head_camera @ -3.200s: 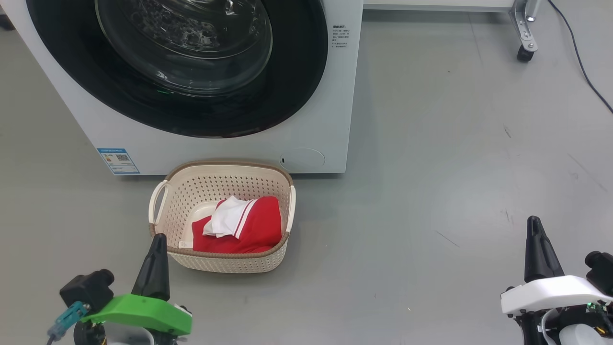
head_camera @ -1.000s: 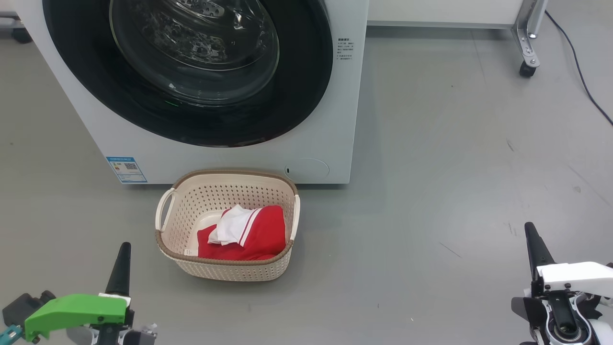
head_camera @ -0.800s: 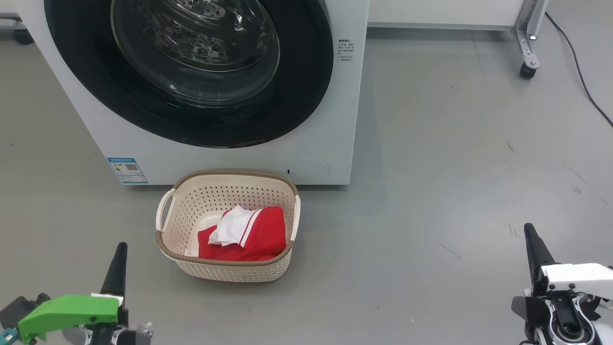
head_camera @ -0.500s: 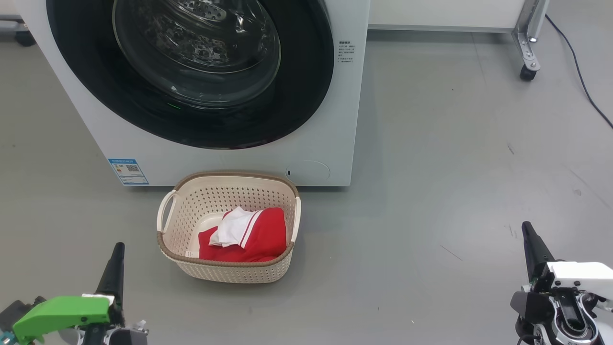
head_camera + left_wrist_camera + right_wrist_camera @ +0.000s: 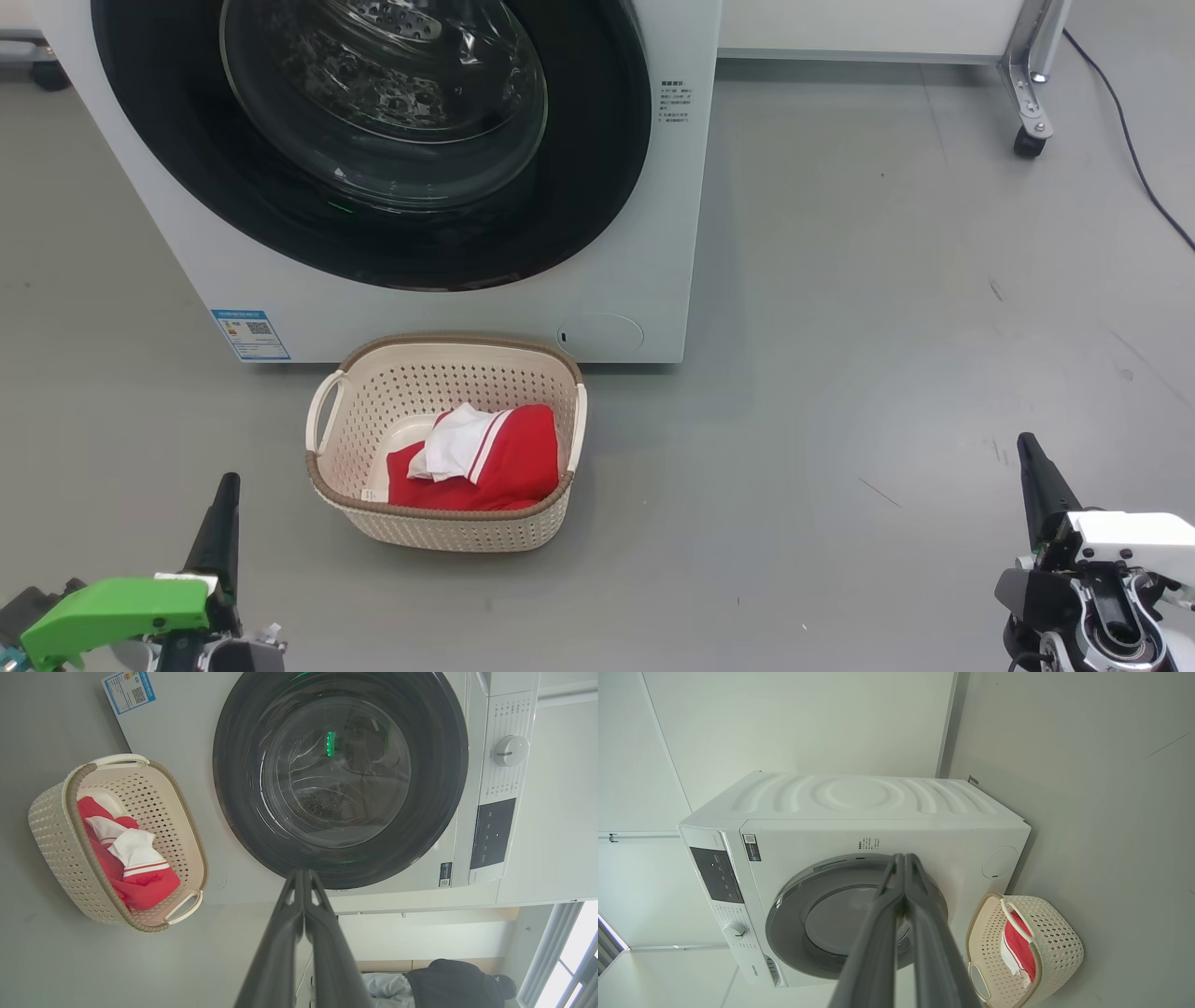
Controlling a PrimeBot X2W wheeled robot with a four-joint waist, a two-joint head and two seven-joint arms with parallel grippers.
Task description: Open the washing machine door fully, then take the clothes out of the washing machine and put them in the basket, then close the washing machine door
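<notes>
Lying in the basket (image 5: 448,528), ahead and right of the left gripper's (image 5: 226,485) pinched, empty jaws, the clothes (image 5: 509,457) are partly hidden by its near wall. The right gripper's (image 5: 1029,453) jaws are likewise pressed together on nothing. Beyond both, the washing machine door (image 5: 392,121) is seen closed on the washing machine (image 5: 674,233), its top cut off.

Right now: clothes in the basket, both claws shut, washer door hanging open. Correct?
No. The washing machine door is closed, as the left wrist view shows. The clothes are in the basket, and the left claw and right claw are shut.
</notes>
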